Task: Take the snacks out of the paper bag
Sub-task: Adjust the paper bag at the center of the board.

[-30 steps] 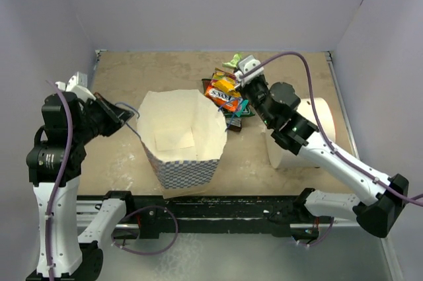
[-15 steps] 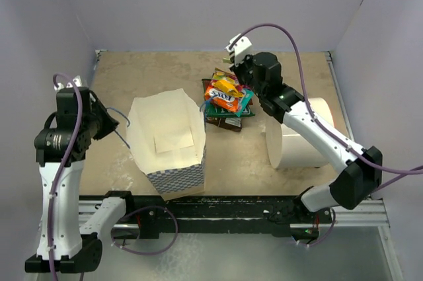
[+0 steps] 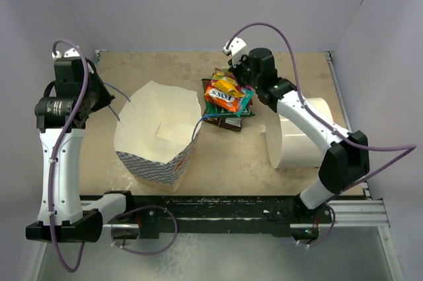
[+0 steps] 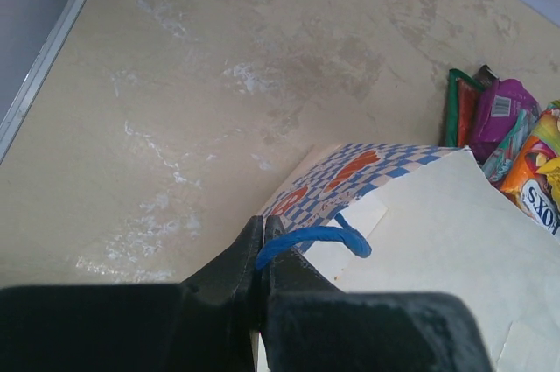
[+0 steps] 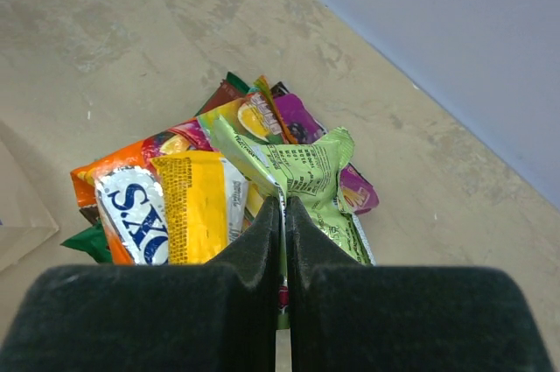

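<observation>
The paper bag stands tilted left of centre, mouth open, with only a white flap showing inside. My left gripper is shut on its blue string handle at the bag's left rim, as the left wrist view shows. The snacks lie piled on the table behind and to the right of the bag: orange, yellow, magenta and dark green packets. My right gripper hangs over the far side of the pile, shut on a light green packet.
A plain white cylinder lies at the right, beside my right arm. The enclosure walls are close on the left, back and right. The black rail runs along the near edge.
My left gripper has pulled the handle back and to the left; the bag slid left and tilted. My right gripper has stayed over the pile with the green packet, while its arm swung back.
</observation>
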Controlling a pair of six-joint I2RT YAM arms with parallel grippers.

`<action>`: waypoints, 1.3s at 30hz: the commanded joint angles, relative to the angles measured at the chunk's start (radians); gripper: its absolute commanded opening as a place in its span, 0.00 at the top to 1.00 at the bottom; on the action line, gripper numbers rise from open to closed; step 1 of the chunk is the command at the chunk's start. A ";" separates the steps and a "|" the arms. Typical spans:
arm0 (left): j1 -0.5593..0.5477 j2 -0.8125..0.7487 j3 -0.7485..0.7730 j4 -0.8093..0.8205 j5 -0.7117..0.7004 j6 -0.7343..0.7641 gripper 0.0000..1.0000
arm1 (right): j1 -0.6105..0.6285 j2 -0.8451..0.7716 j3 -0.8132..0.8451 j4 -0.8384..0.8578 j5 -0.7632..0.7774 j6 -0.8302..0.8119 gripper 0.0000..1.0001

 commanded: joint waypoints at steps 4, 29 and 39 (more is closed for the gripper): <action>0.013 -0.031 -0.036 0.011 0.012 0.003 0.95 | 0.002 0.020 0.077 -0.011 -0.069 0.011 1.00; 0.013 -0.059 0.055 -0.060 0.050 0.026 0.49 | 0.003 0.067 0.062 -0.053 -0.172 0.072 1.00; 0.013 -0.053 0.083 -0.071 0.068 0.025 0.39 | 0.002 0.114 0.078 -0.071 -0.217 0.081 0.98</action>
